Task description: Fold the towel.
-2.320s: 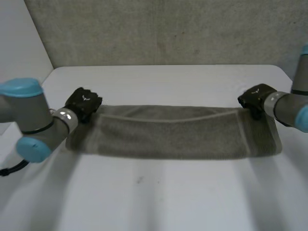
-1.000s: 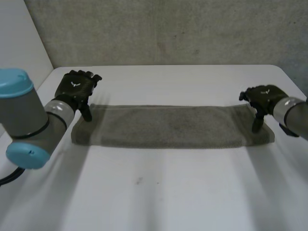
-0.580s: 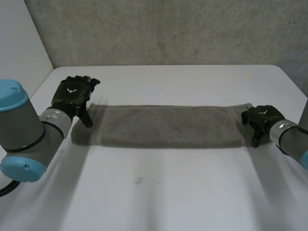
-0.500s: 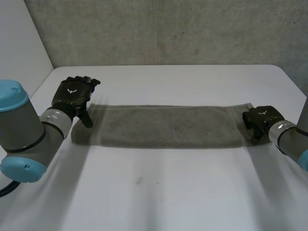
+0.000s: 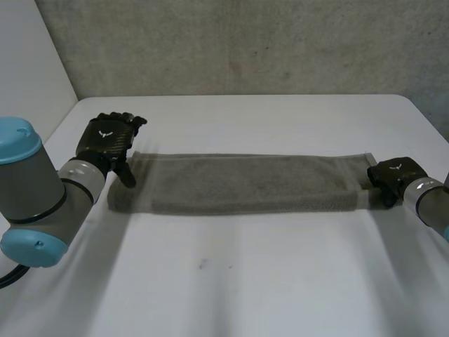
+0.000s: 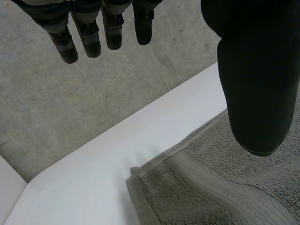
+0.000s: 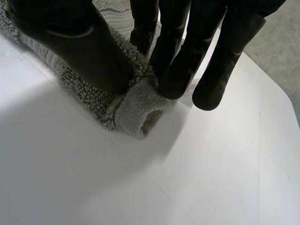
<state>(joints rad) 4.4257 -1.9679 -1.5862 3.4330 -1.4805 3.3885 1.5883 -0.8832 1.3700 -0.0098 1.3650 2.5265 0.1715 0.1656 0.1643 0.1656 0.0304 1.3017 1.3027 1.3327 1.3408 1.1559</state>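
A grey towel [image 5: 238, 184] lies folded in a long strip across the white table [image 5: 245, 281]. My left hand [image 5: 109, 139] hovers just above the strip's left end, fingers straight and thumb apart, holding nothing. In the left wrist view its thumb [image 6: 253, 84] hangs over the towel's far left corner [image 6: 197, 183]. My right hand [image 5: 394, 175] is at the strip's right end. In the right wrist view its thumb [image 7: 70, 42] and fingers [image 7: 176, 56] pinch a bunched fold of the towel's end [image 7: 136, 112] just off the table.
A grey concrete wall [image 5: 245, 42] runs behind the table's far edge. A white panel [image 5: 28, 63] stands at the back left. Bare tabletop spreads in front of the towel.
My right hand came down at the towel's right end and closed its fingers on it, drawing that end a little to the right. The left hand has hardly moved.
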